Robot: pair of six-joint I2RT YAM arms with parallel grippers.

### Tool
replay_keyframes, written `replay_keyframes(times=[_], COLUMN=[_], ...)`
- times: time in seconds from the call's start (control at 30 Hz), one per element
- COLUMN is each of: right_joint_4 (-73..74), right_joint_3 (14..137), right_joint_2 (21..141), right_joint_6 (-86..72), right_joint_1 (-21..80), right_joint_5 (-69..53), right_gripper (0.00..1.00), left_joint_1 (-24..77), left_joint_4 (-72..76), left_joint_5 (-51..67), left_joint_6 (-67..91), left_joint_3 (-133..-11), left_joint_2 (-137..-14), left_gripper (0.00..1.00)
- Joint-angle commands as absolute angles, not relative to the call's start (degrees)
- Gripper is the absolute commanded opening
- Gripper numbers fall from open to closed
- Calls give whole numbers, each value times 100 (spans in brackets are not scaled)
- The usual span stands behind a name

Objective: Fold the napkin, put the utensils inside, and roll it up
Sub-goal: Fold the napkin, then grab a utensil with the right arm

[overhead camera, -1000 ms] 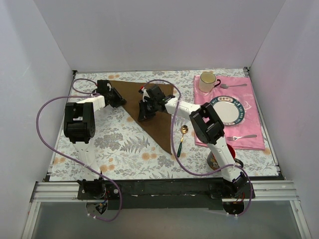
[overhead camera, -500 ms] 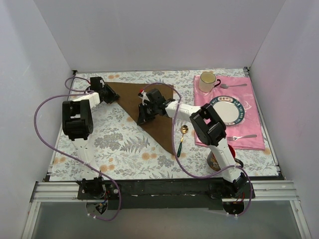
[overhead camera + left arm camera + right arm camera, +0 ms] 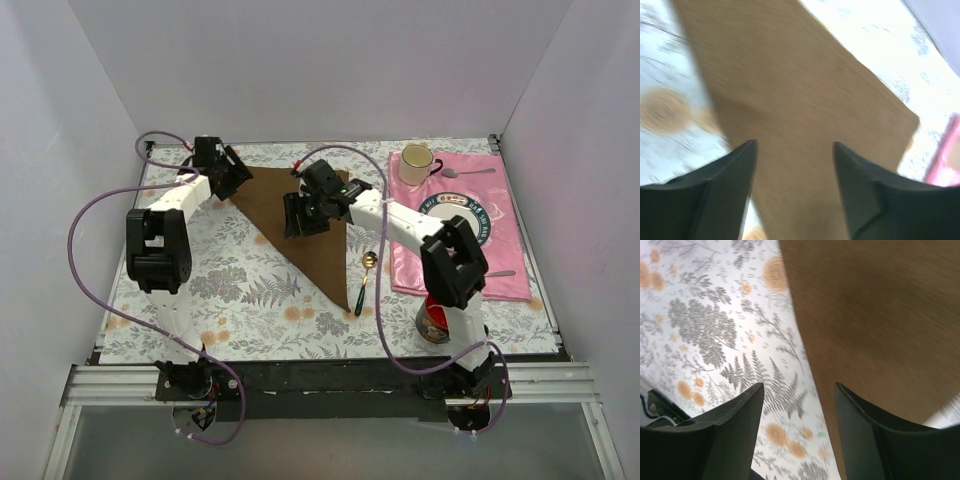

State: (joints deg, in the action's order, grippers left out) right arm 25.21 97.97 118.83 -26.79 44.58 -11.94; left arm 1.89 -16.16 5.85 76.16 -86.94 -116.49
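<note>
The brown napkin (image 3: 318, 250) lies flat on the floral cloth, folded into a triangle whose point faces the near edge. My left gripper (image 3: 232, 180) hovers over its far left corner, open and empty, and its wrist view shows the napkin (image 3: 790, 75) under the left gripper (image 3: 794, 143). Over the napkin's long slanted edge, my right gripper (image 3: 298, 218) is open and empty too. In its wrist view the right gripper (image 3: 799, 385) straddles the edge of the napkin (image 3: 875, 315). The gold-bowled spoon (image 3: 364, 282) with its dark green handle lies just right of the napkin's tip.
A pink placemat (image 3: 505, 285) at the right carries a plate (image 3: 460, 222), a mug (image 3: 416, 160), a silver spoon (image 3: 470, 172) and a silver fork (image 3: 485, 274). A patterned can (image 3: 432, 322) stands by the right arm's base. White walls enclose three sides.
Both grippers have opened and let go of the napkin, which now lies flat as a triangle. The left gripper has moved toward the back; the right one has lifted slightly.
</note>
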Motion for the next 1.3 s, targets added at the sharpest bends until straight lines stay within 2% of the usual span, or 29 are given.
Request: replay_keyframes(times=[0.0,0.07,0.23,0.37,0.47,0.63,0.83,1.27], right_joint_4=[4497,4868,4536,4369,4088,4008,3780,3454], right_joint_3=[9757,9240,7449,6805,6522,6346,6074,5704], right_joint_2=[10952,10583,9521,9220,9141,9246,9378,9597], right_joint_6=[-3233,-3532,-4103,-4560,-4903,-5220,-5282,-5309], right_joint_1=[4456,4474,4570,4710,4825,4913,4940,4940], right_joint_5=[675,991,1142,1300,1353,1564,1687,1670], right_gripper=[68,69,66,61,56,43,41,34], left_joint_1=[1220,1632,2109,2206,2267,2285,2285,2276], left_joint_4=[-2327,-2478,-2443,-2251,-2259,-2267,-2285,-2356], left_joint_5=[-219,-351,-36,-9,263,229,70,211], left_joint_6=[8051,8121,8139,7981,7858,7822,7708,7638], left_joint_3=[-8806,-8711,-8148,-7446,-7032,-6364,-6117,-6275], left_joint_2=[-10548,-10284,-9643,-8853,-8605,-7938,-7454,-7532], left_gripper=[70,71,69,66,65,64,64,64])
